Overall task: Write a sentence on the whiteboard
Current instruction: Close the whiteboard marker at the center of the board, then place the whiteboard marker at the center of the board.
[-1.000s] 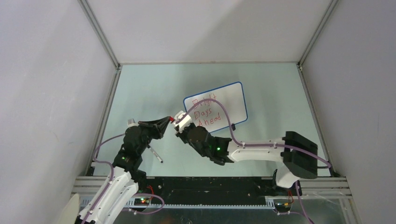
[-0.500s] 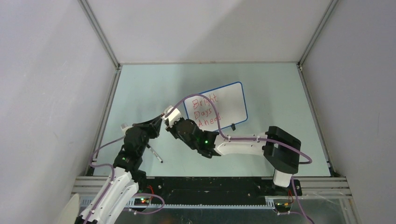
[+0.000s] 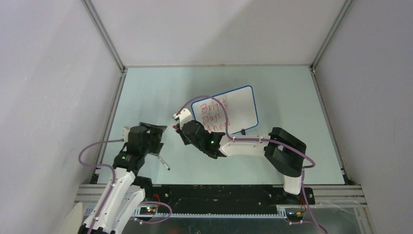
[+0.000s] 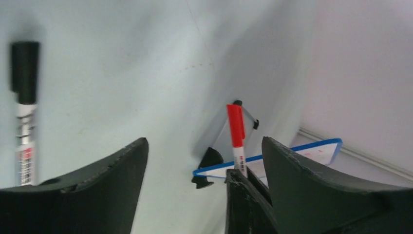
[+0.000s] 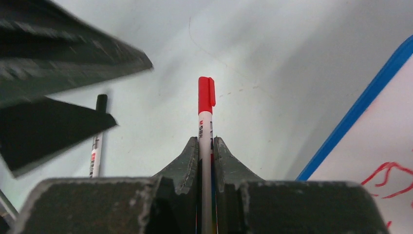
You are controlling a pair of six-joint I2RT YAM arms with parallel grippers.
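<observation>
Top external shot: whiteboard (image 3: 241, 105) sits tilted mid-way across the table (image 3: 160, 92), sentence (image 3: 214, 116) "Bright Days Ahead" in red on its left half.
My right pincer (image 5: 205, 141) is clamped on a red-capped marker (image 5: 205, 97) just off the board's near-left corner. My left pincer (image 4: 202, 146) gapes wide, nothing in it, with a black-capped marker (image 4: 23, 97) lying beside it.

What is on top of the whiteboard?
Three lines of red writing are on the whiteboard. The right arm hides its near left corner.
</observation>
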